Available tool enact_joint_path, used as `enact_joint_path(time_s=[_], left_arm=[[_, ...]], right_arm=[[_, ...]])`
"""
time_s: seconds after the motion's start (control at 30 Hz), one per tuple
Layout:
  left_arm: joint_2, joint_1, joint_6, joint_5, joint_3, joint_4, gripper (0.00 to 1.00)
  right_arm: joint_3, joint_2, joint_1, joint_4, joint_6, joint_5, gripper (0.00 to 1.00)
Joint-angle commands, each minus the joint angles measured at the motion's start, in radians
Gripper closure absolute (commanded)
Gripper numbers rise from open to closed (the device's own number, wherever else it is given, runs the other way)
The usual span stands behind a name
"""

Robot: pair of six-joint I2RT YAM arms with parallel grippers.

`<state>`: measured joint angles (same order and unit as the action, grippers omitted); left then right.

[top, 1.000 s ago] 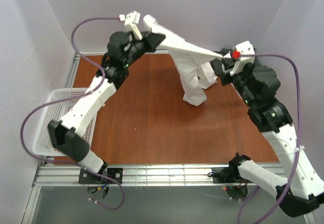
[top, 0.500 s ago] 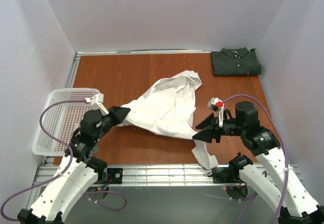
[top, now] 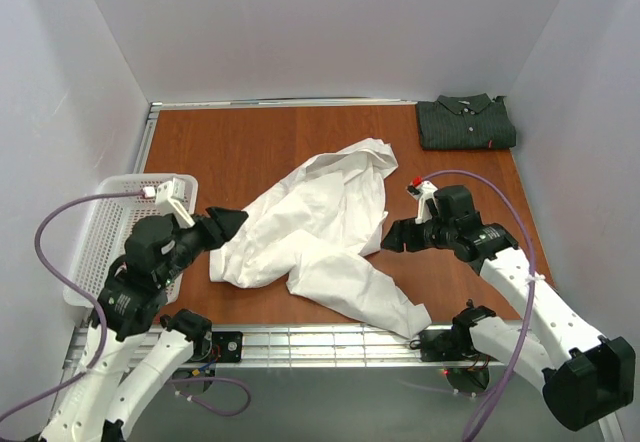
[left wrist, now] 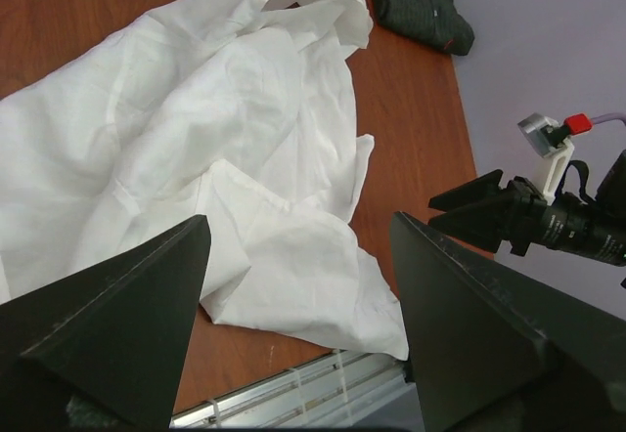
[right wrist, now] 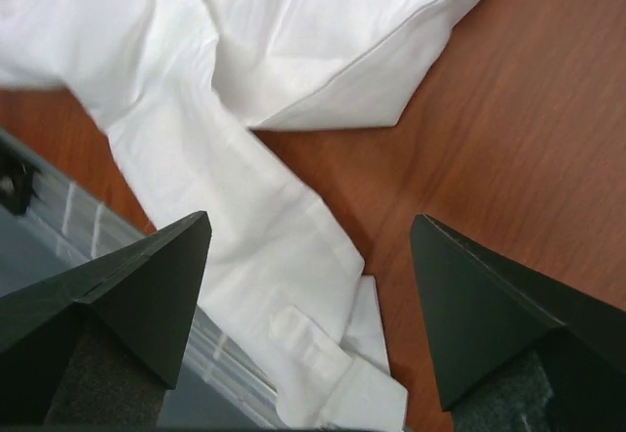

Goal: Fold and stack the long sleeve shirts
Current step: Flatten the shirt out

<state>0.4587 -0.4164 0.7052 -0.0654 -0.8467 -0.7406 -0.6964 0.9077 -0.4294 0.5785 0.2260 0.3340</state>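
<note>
White shirt (top: 320, 222) now lies loose and rumpled in the middle of the counter (top: 240, 152), collar end toward the far side. One sleeve (top: 390, 307) trails to the near edge. A second ago I had it stretched in the air between both arms. Half a second ago I had brought it down low, still pinched at each end.

Since then I have let go on both sides. My left pincer (top: 232, 222) is spread just beside the shirt's left edge, and my right pincer (top: 390, 237) is spread just off its right edge, with nothing between the jaws of either. From above I cannot tell whether the left tip still brushes the cloth.

So the shirt is down but not flat. I judge the folding has yet to start and the cloth needs smoothing first.

The dark shirt (top: 466, 122) sits folded at the far right corner, well apart, presumably the base of the stack. The basket (top: 100, 232) stands at my left.
</note>
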Motion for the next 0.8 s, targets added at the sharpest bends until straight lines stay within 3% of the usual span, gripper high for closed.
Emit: enact_joint_path(time_s=[0.0,0.17,0.33,0.57,0.67,0.77], left_arm=[[0.122,0.001,-0.092,0.050,-0.084,-0.060,0.30],[0.283,0.001,-0.090,0.092,-0.013,0.053,0.30],[0.415,-0.001,-0.049,0.154,0.106,0.216,0.31],[0.684,0.008,-0.046,0.222,0.097,0.389,0.32],[0.736,0.011,-0.044,0.219,0.080,0.423,0.33],[0.770,0.013,-0.042,0.194,0.074,0.431,0.34]], right_arm=[[0.015,0.029,0.003,-0.201,0.194,-0.150,0.20],[0.115,0.108,0.001,-0.443,0.354,-0.265,0.18],[0.097,0.273,0.001,-0.532,0.423,-0.328,0.26],[0.066,0.434,0.003,-0.649,0.475,-0.380,0.36],[0.057,0.499,0.011,-0.667,0.464,-0.383,0.49],[0.081,0.507,0.035,-0.663,0.444,-0.362,0.79]])
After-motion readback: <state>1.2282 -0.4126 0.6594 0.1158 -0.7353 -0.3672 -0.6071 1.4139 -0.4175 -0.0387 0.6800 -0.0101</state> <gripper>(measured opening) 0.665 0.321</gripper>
